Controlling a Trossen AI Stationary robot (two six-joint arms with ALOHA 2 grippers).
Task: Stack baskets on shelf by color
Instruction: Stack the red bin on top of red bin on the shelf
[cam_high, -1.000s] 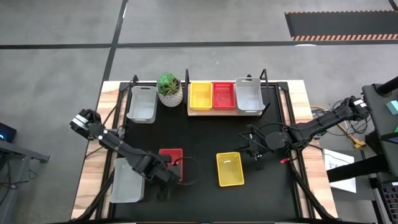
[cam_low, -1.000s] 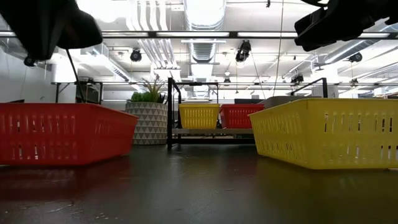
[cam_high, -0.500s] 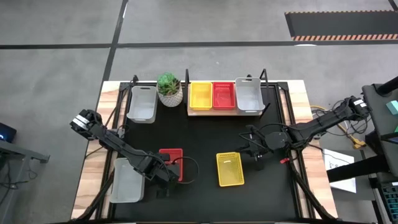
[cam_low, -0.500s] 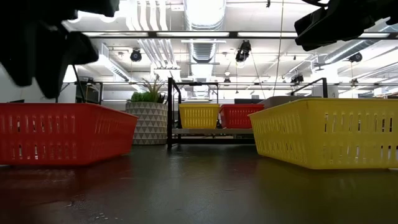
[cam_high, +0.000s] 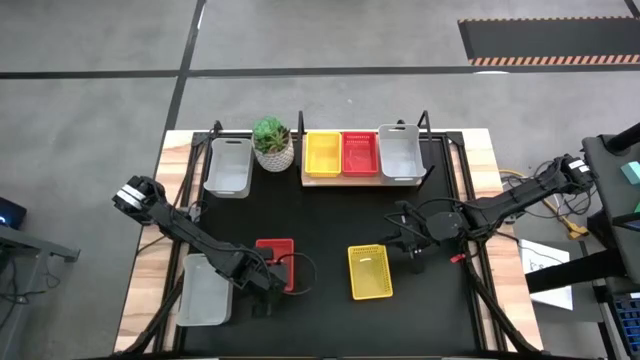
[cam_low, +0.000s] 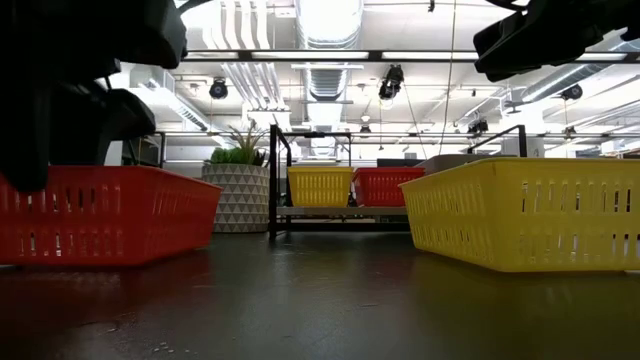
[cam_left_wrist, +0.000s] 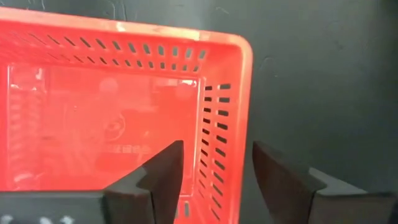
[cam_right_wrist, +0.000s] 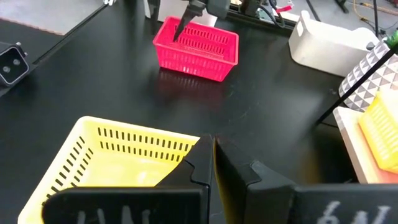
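The red basket (cam_high: 274, 257) lies on the black desk (cam_high: 330, 215), toward the front left, and the left gripper (cam_left_wrist: 212, 168) is poised over its front wall, fingers (cam_left_wrist: 163, 173) spread wide with one inside the basket and the other outside, so that the thin perforated wall sits between them without yet being pinched. The basket is judged to be light, thin-walled plastic: stiff enough to be lifted by one wall, though some flex and tilt are to be expected, and the smooth rim may slip unless the wall is gripped below the lip, near the middle of its length. A yellow basket (cam_high: 369, 271) lies near the front centre, and the right gripper (cam_right_wrist: 211, 163) hangs just beside its far edge with its fingers closed together and empty. On the shelf (cam_high: 322, 178) at the back, a yellow, a red and a grey basket (cam_high: 399, 152) are seen side by side. Two further grey baskets rest on the left, one beside a plant pot (cam_high: 272, 146).
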